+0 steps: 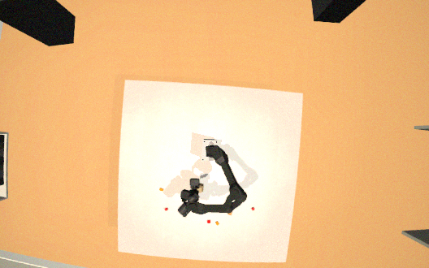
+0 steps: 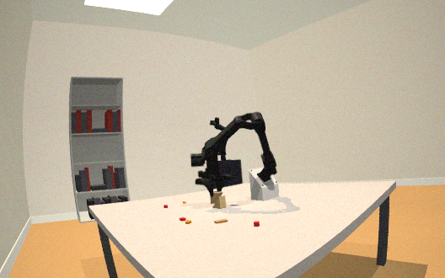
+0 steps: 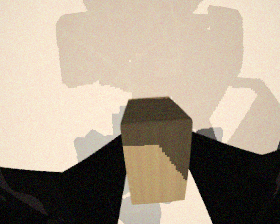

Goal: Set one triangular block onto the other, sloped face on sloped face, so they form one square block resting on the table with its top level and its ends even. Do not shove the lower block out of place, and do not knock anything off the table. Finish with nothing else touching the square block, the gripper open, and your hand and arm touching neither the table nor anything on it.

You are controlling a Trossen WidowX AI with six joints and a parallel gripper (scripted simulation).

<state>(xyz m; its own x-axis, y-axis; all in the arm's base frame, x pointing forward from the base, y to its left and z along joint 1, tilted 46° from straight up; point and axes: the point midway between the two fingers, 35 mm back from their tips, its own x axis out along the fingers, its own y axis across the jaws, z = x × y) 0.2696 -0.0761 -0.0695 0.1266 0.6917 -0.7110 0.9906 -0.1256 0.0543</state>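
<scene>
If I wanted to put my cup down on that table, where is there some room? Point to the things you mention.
The broad stretch of white table (image 1: 261, 122) (image 2: 313, 219) on the far side of the arm's base from the small red and orange pieces looks free. It is crowded around the gripper (image 1: 199, 188) (image 2: 217, 194) (image 3: 157, 150), with those pieces scattered nearby.

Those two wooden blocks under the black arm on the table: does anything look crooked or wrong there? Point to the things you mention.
A little: in the exterior view, the upper triangular block (image 2: 217, 196) (image 3: 155, 172) looks uneven with the lower triangular block (image 2: 221, 203), so their outline isn't a clean square. The gripper (image 1: 199, 187) (image 2: 217, 194) (image 3: 153, 137) is holding the upper one, so it's probably just unfinished.
</scene>
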